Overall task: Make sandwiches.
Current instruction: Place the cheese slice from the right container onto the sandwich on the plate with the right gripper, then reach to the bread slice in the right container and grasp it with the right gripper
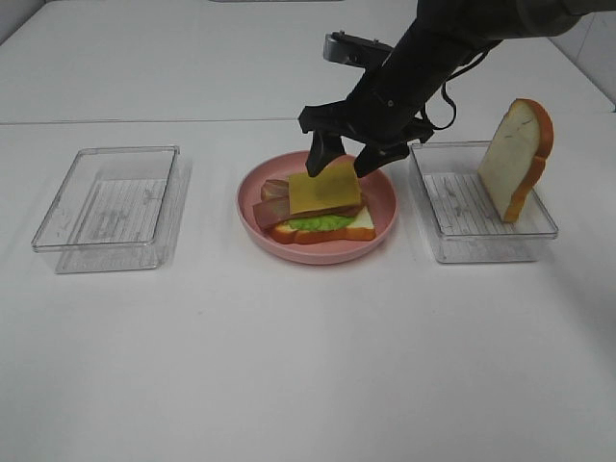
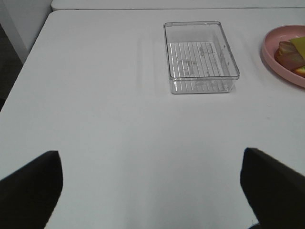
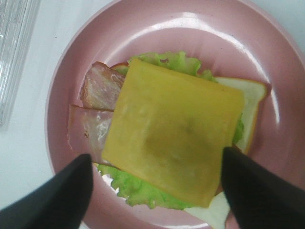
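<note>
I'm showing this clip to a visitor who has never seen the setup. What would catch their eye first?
The half-built toy sandwich on the round pink plate at the table's centre: a yellow cheese square over bacon strips, ruffled green lettuce and white bread. The black right pincer hangs open just above it. To the right, a lone bread slice stands upright in a clear plastic tray.

Bright, even overhead light; soft shadows on the bench [image 1: 289, 366]. Glare streaks the plate [image 3: 200, 28]; the close-up is slightly soft.
</note>
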You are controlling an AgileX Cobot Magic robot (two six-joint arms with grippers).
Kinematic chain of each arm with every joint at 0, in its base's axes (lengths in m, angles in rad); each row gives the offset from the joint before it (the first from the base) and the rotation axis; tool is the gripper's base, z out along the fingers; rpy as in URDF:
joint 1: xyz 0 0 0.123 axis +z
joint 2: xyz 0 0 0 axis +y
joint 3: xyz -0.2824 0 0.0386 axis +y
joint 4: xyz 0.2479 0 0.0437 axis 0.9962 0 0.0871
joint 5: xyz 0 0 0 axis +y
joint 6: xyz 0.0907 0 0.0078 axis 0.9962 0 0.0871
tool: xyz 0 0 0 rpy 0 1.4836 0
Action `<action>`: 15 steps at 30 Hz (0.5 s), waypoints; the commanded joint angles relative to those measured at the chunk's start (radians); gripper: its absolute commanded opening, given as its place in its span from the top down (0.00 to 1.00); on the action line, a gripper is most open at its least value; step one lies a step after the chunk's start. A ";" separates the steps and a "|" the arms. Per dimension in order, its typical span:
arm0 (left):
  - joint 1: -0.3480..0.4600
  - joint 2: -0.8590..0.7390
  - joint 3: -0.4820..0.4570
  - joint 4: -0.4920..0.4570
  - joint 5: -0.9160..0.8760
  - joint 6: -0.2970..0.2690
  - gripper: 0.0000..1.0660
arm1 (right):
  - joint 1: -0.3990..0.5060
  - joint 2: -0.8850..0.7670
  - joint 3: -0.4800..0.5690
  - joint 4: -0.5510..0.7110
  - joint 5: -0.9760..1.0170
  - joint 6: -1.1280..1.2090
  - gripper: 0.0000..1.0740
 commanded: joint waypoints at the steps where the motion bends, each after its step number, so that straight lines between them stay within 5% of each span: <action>1: 0.004 -0.017 0.000 -0.007 -0.006 0.000 0.10 | -0.003 -0.010 -0.021 -0.030 0.007 0.000 0.13; 13: 0.004 -0.017 0.000 -0.007 -0.006 0.000 0.10 | -0.003 -0.085 -0.053 -0.065 0.037 0.030 0.12; 15: 0.004 -0.017 0.000 -0.007 -0.006 0.000 0.10 | -0.005 -0.100 -0.134 -0.112 0.155 0.067 0.12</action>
